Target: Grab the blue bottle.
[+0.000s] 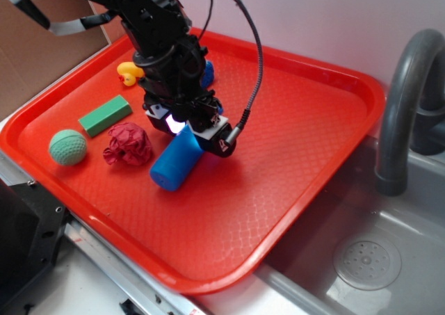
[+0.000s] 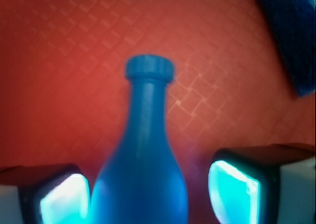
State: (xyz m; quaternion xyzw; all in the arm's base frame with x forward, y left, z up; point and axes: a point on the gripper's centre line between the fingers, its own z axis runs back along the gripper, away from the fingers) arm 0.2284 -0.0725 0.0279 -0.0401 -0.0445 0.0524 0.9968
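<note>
The blue bottle (image 1: pixel 175 160) is lying on its side on the big red tray (image 1: pixel 292 120), near the middle. Its fat round bottom points toward the front edge of the tray, and its thin neck end is hidden under the robot's black arm.

The claw (image 1: pixel 182 126) is right down over the bottle. In the wrist view the bottle (image 2: pixel 143 159) sits in the middle, with one finger (image 2: pixel 59 197) on one side and the other finger on the other side. The left finger looks like it is just touching the bottle's side. On the right there is a small gap with red tray showing through. So the claw is partly open around the bottle and is not squeezing it yet, as far as I can see.

The bottle seems to be resting on the tray, not lifted.

So I think the first part is done: the claw has found the right toy and is lined up around it. What is left is to pinch it tight, and then maybe pick it up.

Other toys are close by: a crumpled dark red cloth (image 1: pixel 128 145), a green block (image 1: pixel 105 115), a green ball (image 1: pixel 67 147), a yellow duck (image 1: pixel 128 72), and a rough blue sponge (image 2: pixel 291 31) past the bottle's cap. None of them are between the fingers.
</note>
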